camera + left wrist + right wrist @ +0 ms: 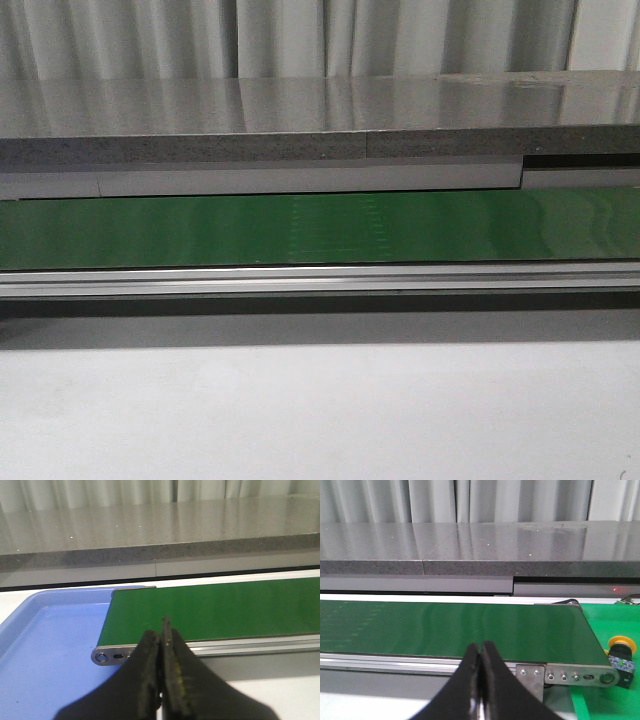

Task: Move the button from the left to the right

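A blue tray lies at the green conveyor belt's left end. The left gripper is pressed together, empty. The right gripper likewise. The button sits at three o'clock, beyond the belt's right end.

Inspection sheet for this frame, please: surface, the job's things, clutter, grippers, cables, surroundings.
Surface: green conveyor belt with an aluminium side rail; pale tabletop in front; nothing lies on the belt.
Job's things: the button, yellow cap on a dark body, stands on green matting just past the belt's end, seen only in the right wrist view.
Clutter: blue tray at the belt's other end, nothing seen in the visible part.
Grippers: left gripper shut, holding nothing; right gripper shut, holding nothing.
Cables: thin wires near the matting's far edge.
Surroundings: grey stone-look counter, pale curtain behind.
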